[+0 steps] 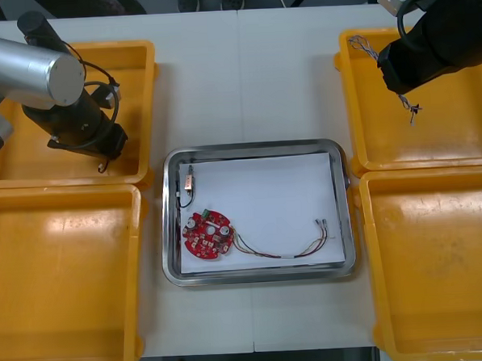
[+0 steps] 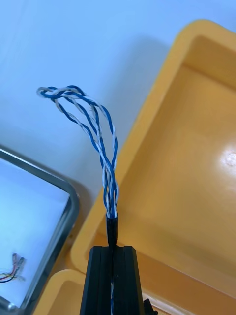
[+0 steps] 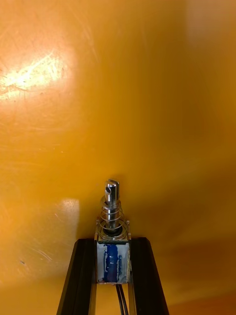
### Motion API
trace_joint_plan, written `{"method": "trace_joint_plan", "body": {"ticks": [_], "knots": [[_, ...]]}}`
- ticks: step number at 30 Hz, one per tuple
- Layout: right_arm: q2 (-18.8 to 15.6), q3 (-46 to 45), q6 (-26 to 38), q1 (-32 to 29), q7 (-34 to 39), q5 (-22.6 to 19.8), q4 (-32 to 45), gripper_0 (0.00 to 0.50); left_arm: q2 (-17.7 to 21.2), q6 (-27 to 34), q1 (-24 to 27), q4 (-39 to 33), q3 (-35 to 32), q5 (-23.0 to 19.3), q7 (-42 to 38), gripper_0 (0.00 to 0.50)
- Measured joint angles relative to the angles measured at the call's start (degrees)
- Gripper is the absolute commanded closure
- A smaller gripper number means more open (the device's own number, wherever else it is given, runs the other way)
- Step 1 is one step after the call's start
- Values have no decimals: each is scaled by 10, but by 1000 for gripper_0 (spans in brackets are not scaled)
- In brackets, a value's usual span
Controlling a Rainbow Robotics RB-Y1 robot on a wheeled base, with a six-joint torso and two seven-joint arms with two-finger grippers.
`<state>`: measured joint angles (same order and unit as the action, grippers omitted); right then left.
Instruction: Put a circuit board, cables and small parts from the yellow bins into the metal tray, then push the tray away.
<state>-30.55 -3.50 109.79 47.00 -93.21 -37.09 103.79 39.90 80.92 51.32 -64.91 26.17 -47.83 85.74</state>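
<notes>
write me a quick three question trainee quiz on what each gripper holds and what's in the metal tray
1. True or false: the right gripper is shut on a twisted blue and white cable, above a far yellow bin.
2. Multiple choice: the left gripper holds (A) a screwdriver, (B) a small metal part with a spring, (C) nothing.
3. Short answer: which round thing lies in the white-lined metal tray?

Key: 1 true; 2 B; 3 the round red circuit board.
</notes>
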Motion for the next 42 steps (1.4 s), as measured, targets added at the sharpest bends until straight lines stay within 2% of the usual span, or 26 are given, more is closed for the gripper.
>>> {"method": "trace_joint_plan", "body": {"ticks": [7, 13, 18, 22, 25, 31, 34, 42], "knots": [[0, 50, 0, 0, -1, -21, 57, 500, 0, 10, 0, -4, -20, 0, 0, 500], [-1, 135, 0, 0, -2, -55, 102, 500, 0, 74, 0, -47, -76, 4, 0, 500], [-1, 191, 0, -3, -16, -59, 125, 500, 3, 130, 0, -99, -101, 16, 0, 500], [-1, 233, -11, -12, -76, -46, 141, 500, 4, 176, 0, -147, -110, 33, -2, 500], [-1, 261, -49, -21, -101, -32, 142, 500, 4, 200, 0, -180, -111, 40, -13, 500], [-2, 308, -117, -48, -160, 8, 142, 500, 4, 244, 0, -212, -129, 41, -88, 500], [-6, 336, -145, -57, -163, 10, 131, 500, 4, 262, -1, -233, -147, 46, -112, 500], [-13, 406, -203, -58, -163, 39, 65, 500, 5, 284, -1, -266, -161, 48, -113, 500]]}}
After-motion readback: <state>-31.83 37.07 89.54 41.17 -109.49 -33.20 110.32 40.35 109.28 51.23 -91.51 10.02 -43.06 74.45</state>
